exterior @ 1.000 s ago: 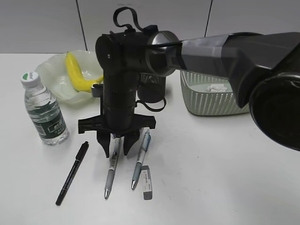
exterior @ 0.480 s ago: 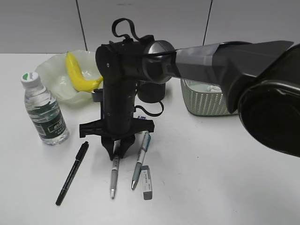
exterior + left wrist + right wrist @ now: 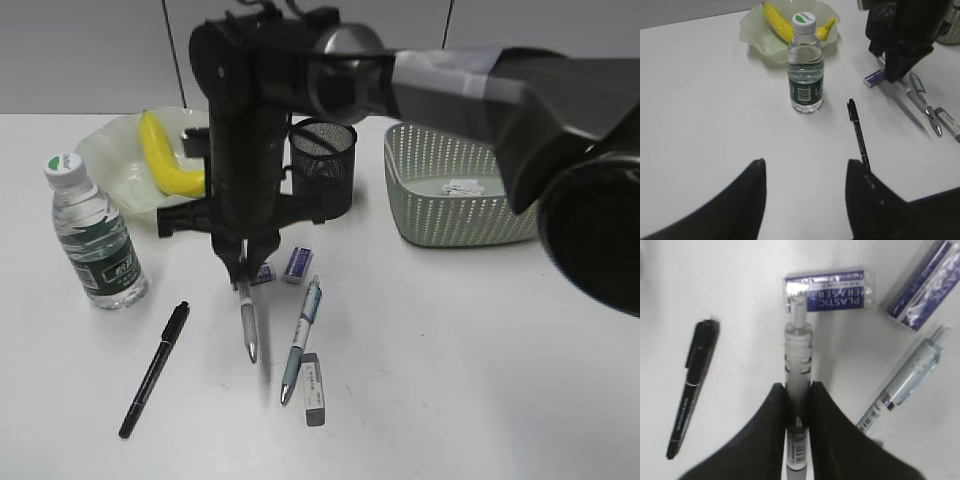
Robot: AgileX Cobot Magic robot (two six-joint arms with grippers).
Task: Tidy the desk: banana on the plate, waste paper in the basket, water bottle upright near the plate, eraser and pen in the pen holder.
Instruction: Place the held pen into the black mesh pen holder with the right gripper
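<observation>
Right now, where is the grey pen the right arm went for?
In the exterior view, left of centre: the grey pen hangs tip-down from the right gripper, between the black marker and blue pen.

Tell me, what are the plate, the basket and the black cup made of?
Plate: looks like thin translucent plastic, pale green, glossy, wavy rim; could be glass. Basket: matte sage plastic, by its moulded perforated walls. Cup: black wire mesh, probably metal, see-through.

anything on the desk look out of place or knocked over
Nothing is spilled or knocked over. The water bottle stands upright and the banana lies in the plate. The black pen, blue pen and erasers lie loose.
</observation>
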